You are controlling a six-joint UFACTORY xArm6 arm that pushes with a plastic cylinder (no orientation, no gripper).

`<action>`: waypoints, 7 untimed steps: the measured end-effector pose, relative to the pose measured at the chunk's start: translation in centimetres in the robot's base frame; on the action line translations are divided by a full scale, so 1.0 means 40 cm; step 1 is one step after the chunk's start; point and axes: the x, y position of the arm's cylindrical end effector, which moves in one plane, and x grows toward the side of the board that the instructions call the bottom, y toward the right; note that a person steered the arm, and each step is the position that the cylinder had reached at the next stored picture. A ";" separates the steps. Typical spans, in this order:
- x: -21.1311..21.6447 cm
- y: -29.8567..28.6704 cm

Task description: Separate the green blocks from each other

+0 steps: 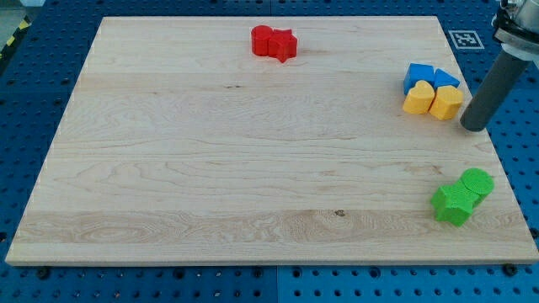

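While my tip (474,126), a bare rod without jaws, rests at the board's (253,151) right edge beside the yellow blocks (434,100), the green star (453,204) and green cylinder (477,183) touch near the bottom right corner.

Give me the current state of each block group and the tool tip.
green star block: touching the green round block
green round block: against the star, unseparated
red blocks: touching pair
blue blocks: clustered with yellow blocks
my tip: right of the yellow blocks
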 end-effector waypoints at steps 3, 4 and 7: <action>0.198 -0.007; 0.251 -0.007; 0.382 -0.006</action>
